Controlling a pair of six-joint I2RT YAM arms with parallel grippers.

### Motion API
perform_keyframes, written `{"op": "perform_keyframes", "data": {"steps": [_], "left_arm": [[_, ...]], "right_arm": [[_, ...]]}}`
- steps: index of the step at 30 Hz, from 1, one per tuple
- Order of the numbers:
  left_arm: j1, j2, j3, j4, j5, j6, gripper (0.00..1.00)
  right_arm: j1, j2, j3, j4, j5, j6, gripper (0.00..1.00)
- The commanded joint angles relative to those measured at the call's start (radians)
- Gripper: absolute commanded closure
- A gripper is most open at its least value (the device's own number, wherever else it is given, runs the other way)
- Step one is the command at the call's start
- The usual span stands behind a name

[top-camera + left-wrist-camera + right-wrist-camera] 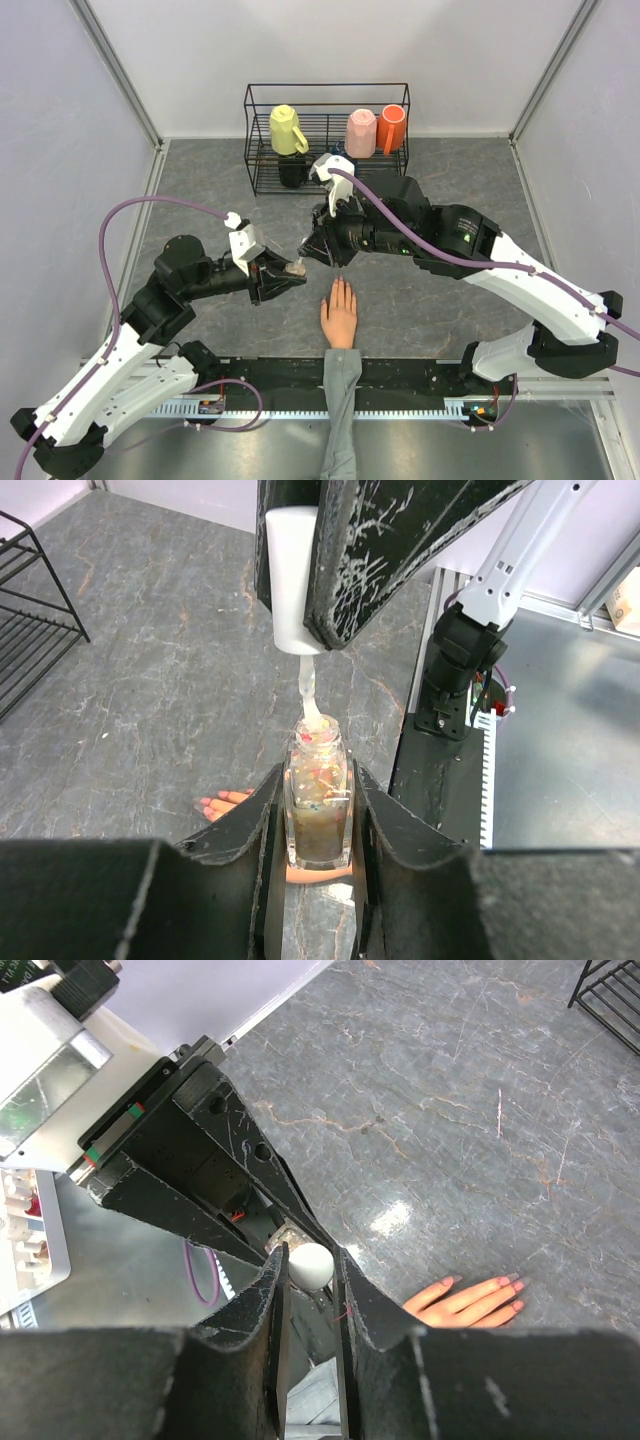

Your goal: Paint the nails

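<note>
Nearest the bases, across the black rail [420,372]: grey sleeve [341,400], running straight away from the near edge. Beyond it, flat on the grey marbled table [200,190], palm down: mannequin hand [339,318]. Long axis near-to-far, in line with the sleeve; 5 fingers pointing away from the bases, toward the rack. At the fingertips, facing up: the nails [516,1284], pale pink, apart from both grippers.

Just beyond the fingertips, slightly left: left gripper [291,270], closed firmly on a small square glass bottle [318,810], 1 finger on each side. Bottle upright in the left wrist view, mannequin fingers showing below and behind it. Open at the neck; filled most of the way with clear yellowish polish carrying coloured flecks.

Directly over the bottle's mouth: right gripper [310,252], narrowed onto the white cap [293,575], 1 finger on each side. From the cap, a pale brush stem [308,685] reaching down into the bottle neck, tip hidden inside. In the right wrist view, cap seen end-on as a white round between the fingers.

Farthest, against the back wall: black wire rack [325,128]. Inside, in a row: yellow jug [287,130], pink cup [361,132], orange cup [393,128]; a dark vessel [293,172] just nearer than the jug. Contents of all 4: cannot tell.
</note>
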Motion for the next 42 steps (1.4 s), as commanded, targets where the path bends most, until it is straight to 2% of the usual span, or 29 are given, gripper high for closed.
{"op": "perform_keyframes", "data": {"steps": [1,18,21,26,30,33,36,37,38,42], "left_arm": [[-0.003,0.000,0.000,0.028,0.006,0.031,0.98],[-0.003,-0.011,-0.009,0.026,-0.021,0.029,0.98],[-0.003,-0.031,-0.023,0.045,-0.072,0.029,0.98],[-0.003,-0.075,-0.058,0.130,-0.271,0.031,0.98],[-0.003,-0.045,-0.071,0.250,-0.407,0.049,0.98],[-0.003,0.055,-0.051,0.354,-0.461,0.089,0.98],[-0.003,0.182,-0.005,0.426,-0.475,0.100,0.98],[-0.002,0.210,0.003,0.445,-0.489,0.102,0.98],[-0.002,0.257,0.008,0.474,-0.501,0.108,0.98],[0.012,0.334,0.044,0.580,-0.565,0.126,0.98]], "right_arm": [[0.002,-0.034,0.003,0.018,0.019,-0.006,1.00],[0.002,-0.077,-0.026,0.031,0.105,0.020,1.00],[0.002,-0.104,-0.070,0.054,0.171,0.037,1.00],[-0.003,-0.172,-0.156,0.102,0.330,0.050,1.00],[-0.030,-0.218,-0.286,0.156,0.386,0.034,1.00],[-0.095,-0.242,-0.400,0.214,0.375,0.004,1.00],[-0.185,-0.270,-0.541,0.318,0.291,-0.016,1.00],[-0.219,-0.276,-0.579,0.353,0.219,-0.029,1.00],[-0.228,-0.299,-0.621,0.436,0.185,-0.030,1.00],[-0.268,-0.312,-0.815,0.559,0.095,0.014,1.00]]}}
